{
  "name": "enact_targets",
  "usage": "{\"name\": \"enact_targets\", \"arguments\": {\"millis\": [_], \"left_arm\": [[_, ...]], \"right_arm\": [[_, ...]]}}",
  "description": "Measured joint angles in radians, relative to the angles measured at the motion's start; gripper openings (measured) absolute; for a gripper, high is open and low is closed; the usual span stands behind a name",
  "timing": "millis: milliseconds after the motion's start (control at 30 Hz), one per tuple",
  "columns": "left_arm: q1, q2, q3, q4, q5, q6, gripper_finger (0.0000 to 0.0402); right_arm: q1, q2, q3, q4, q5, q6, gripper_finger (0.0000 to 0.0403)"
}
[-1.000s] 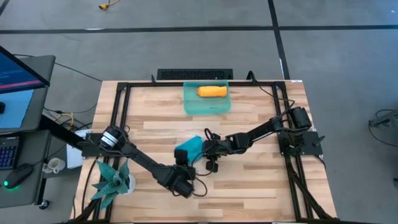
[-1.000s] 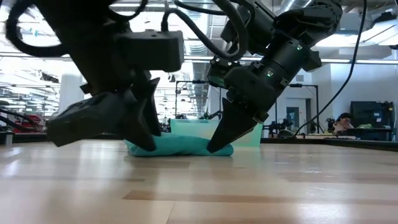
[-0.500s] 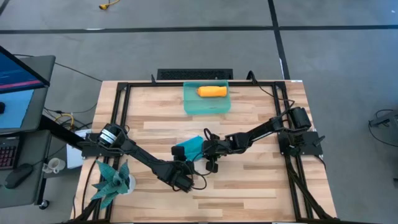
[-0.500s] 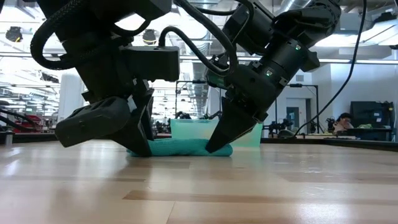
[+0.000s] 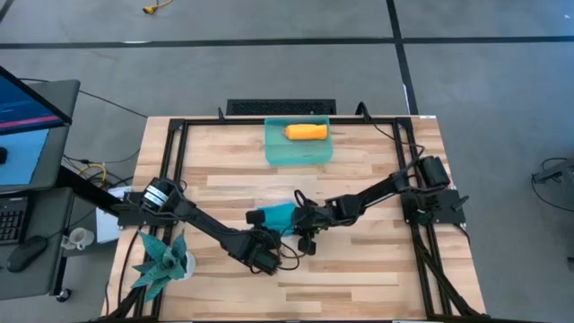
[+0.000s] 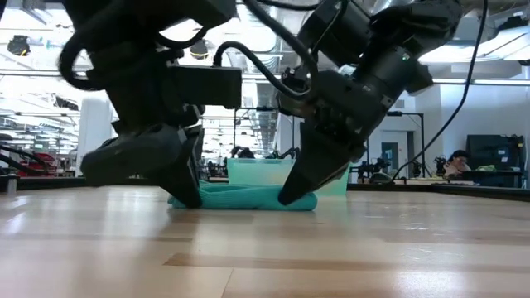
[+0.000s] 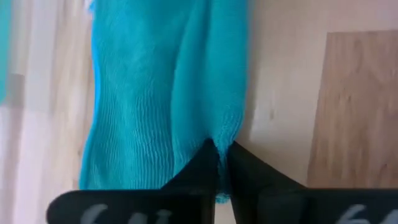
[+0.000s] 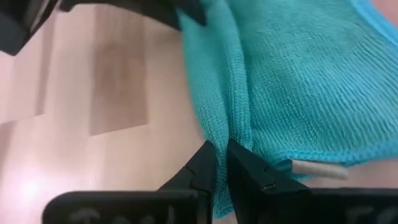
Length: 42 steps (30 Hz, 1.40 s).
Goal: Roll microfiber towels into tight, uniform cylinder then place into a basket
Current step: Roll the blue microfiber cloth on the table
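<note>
while both hands pinch the near edge of the teal towel [image 5: 280,213] mid-table [image 5: 377,269], left hand [image 7: 219,163] and right hand [image 8: 219,163] each clamp a thin fold. orange towel [image 5: 306,132] lies rolled in the basket [image 5: 300,154]. risk: uneven pull could skew or loosen the roll.

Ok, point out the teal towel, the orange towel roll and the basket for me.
teal towel [image 5: 278,215]: high view, middle of the folded cloth between the grippers.
orange towel roll [image 5: 306,132]: high view, centre of the roll.
basket [image 5: 300,155]: high view, bare floor near its front wall.
</note>
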<state>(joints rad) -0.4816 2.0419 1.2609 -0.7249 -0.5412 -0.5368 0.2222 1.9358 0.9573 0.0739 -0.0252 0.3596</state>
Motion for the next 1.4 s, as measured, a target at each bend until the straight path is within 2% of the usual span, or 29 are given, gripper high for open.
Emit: {"name": "enact_targets", "arguments": {"millis": [100, 267, 500, 667, 867, 967, 1133, 1400], "left_arm": [[0.000, -0.019, 0.016, -0.005, 0.052, -0.023, 0.0006], [0.001, -0.070, 0.022, 0.012, 0.179, -0.065, 0.0006], [0.014, -0.129, 0.022, 0.022, 0.338, -0.202, 0.0004], [0.044, -0.168, 0.023, 0.001, 0.432, -0.276, 0.0007], [0.117, -0.171, 0.010, -0.027, 0.557, -0.302, 0.0007], [0.161, -0.169, 0.007, -0.056, 0.574, -0.295, 0.0008], [0.223, -0.169, -0.004, -0.093, 0.611, -0.271, 0.0008], [0.263, -0.173, -0.077, -0.052, 0.607, -0.255, 0.0008]], "right_arm": [[0.035, 0.001, 0.005, 0.001, 0.001, 0.042, 0.0050], [0.105, 0.004, 0.030, -0.007, -0.003, 0.052, 0.0010], [0.164, 0.006, 0.095, -0.037, -0.036, 0.058, 0.0008], [0.168, 0.006, 0.137, -0.050, -0.117, 0.109, 0.0011], [0.147, 0.013, 0.140, -0.045, -0.126, 0.168, 0.0004], [0.130, 0.038, 0.140, -0.027, -0.138, 0.203, 0.0007], [0.097, 0.083, 0.142, 0.029, -0.230, 0.251, 0.0006], [0.073, 0.071, 0.143, 0.007, -0.187, 0.245, 0.0006]]}}
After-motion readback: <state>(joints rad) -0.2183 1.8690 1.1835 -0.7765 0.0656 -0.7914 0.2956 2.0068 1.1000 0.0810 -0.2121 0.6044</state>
